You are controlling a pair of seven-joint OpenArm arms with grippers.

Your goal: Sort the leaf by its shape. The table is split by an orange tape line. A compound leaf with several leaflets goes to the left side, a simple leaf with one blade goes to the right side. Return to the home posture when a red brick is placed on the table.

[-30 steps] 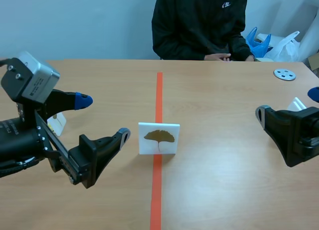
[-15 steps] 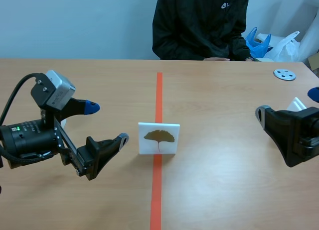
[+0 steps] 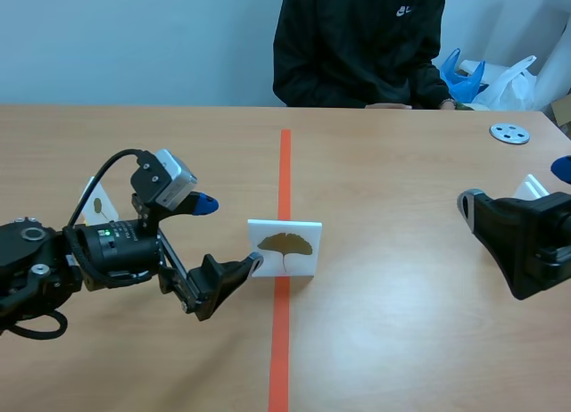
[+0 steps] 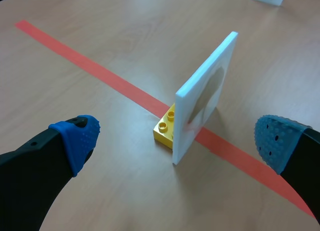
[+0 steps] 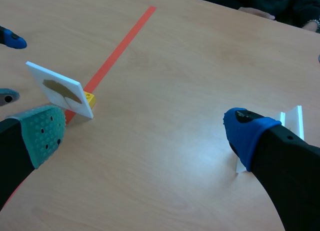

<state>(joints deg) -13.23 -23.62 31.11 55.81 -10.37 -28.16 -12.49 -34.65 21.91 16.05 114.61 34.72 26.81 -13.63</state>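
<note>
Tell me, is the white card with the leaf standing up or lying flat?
Standing up. The card rests on its bottom edge with its face upright, and a yellow brick sits against its foot.

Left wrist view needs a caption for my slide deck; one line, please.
Open left gripper facing a white leaf card, propped upright by a yellow brick on the orange tape line.

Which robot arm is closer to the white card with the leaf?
Left. The left gripper sits right beside the leaf card, jaws open, one tip nearly at its edge. The right gripper is far off on the table's right side.
</note>
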